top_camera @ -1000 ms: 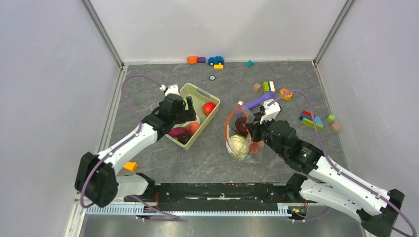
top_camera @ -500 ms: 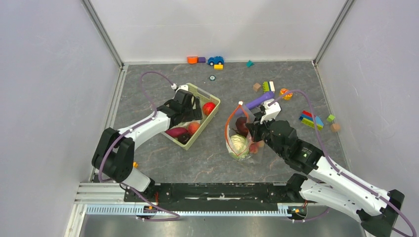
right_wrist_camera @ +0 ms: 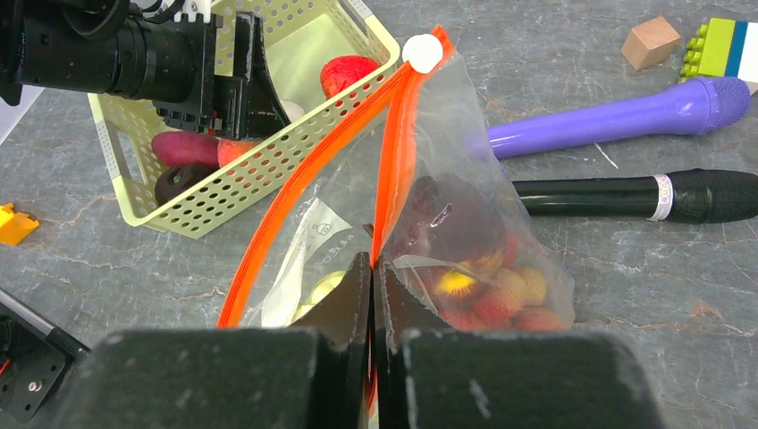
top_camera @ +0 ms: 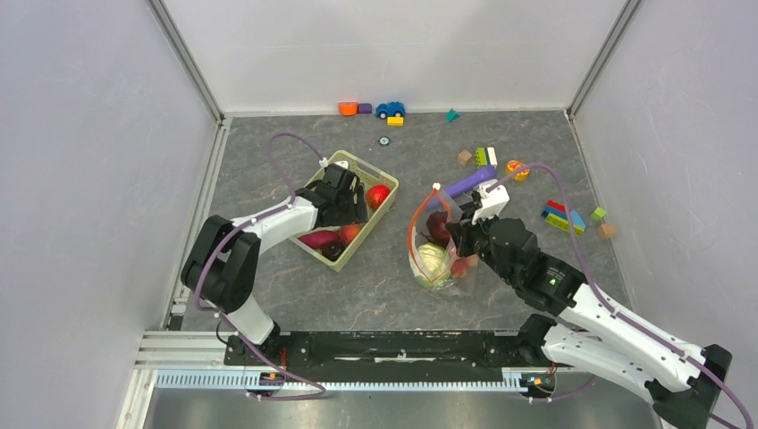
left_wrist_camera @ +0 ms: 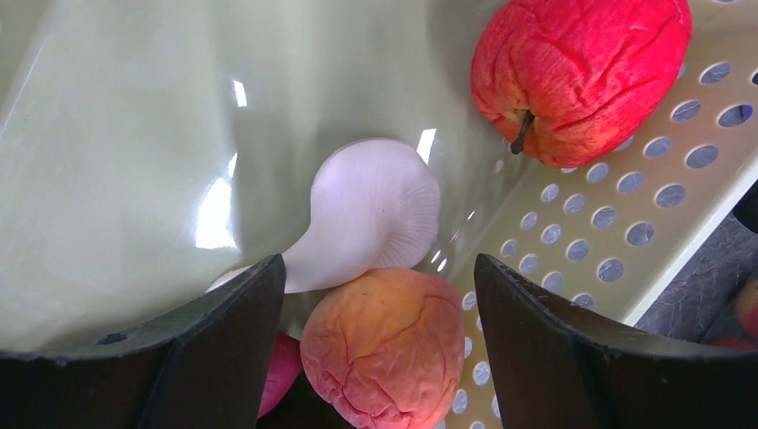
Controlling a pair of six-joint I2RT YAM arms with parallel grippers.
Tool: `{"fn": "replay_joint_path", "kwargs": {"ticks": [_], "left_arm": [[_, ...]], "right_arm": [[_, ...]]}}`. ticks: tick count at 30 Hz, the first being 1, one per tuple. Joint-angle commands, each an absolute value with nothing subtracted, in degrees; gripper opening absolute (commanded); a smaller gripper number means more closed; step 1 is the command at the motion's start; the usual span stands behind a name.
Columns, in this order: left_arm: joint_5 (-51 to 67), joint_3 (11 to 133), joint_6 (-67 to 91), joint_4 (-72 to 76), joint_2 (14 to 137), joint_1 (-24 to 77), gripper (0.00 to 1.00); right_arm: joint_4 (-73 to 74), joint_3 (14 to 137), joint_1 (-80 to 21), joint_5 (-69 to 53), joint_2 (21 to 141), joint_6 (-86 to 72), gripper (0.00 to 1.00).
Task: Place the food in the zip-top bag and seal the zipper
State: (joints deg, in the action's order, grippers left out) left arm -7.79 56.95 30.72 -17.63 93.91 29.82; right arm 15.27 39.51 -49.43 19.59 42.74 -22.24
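My left gripper [left_wrist_camera: 377,268] reaches down into the light-green basket [left_wrist_camera: 626,232], its jaws open on either side of a peach apple [left_wrist_camera: 384,349], with a gap at each side. A white mushroom piece [left_wrist_camera: 366,210] and a red apple [left_wrist_camera: 581,71] lie just beyond it. In the top view that gripper [top_camera: 351,217] is over the basket's middle. My right gripper [right_wrist_camera: 372,261] is shut on the rim of the clear zip-top bag [right_wrist_camera: 483,179] at its orange-red zipper [right_wrist_camera: 393,152], which gapes open. Inside the bag are a dark purple piece [right_wrist_camera: 456,219], red and yellow fruits [right_wrist_camera: 501,295] and a green cabbage [top_camera: 431,261].
A magenta piece [right_wrist_camera: 183,147] and a dark purple piece [right_wrist_camera: 174,183] lie in the basket's near end. A purple toy microphone [right_wrist_camera: 617,112] and a black one [right_wrist_camera: 644,197] lie right of the bag. Coloured blocks [top_camera: 563,217], a toy car [top_camera: 390,109] and an orange citrus slice [top_camera: 517,168] are scattered behind.
My left arm has swung right and reached deeper into the basket, and its jaws have narrowed a little around the peach apple. The right arm and bag have not moved.
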Motion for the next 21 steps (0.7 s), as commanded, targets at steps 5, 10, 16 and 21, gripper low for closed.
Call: {"fn": "replay_joint_path", "kwargs": {"ticks": [5,10,16,21], "left_arm": [[-6.11,59.67,28.99,-18.44,95.99,29.65,0.69],[-4.54,59.12,29.15,-18.23,95.25,29.63,0.51],[-5.60,57.98,29.19,-18.46,91.89,29.62,0.34],[-8.03,57.51,28.98,-19.57,87.81,29.62,0.26]], "right_arm": [[14.49,38.67,-49.13,21.42,41.34,-22.31,0.00],[14.47,38.54,-49.13,22.20,41.27,-22.05,0.00],[14.37,38.32,-49.05,22.78,41.30,-21.88,0.00],[14.22,38.23,-49.02,23.19,41.14,-21.69,0.00]]}}
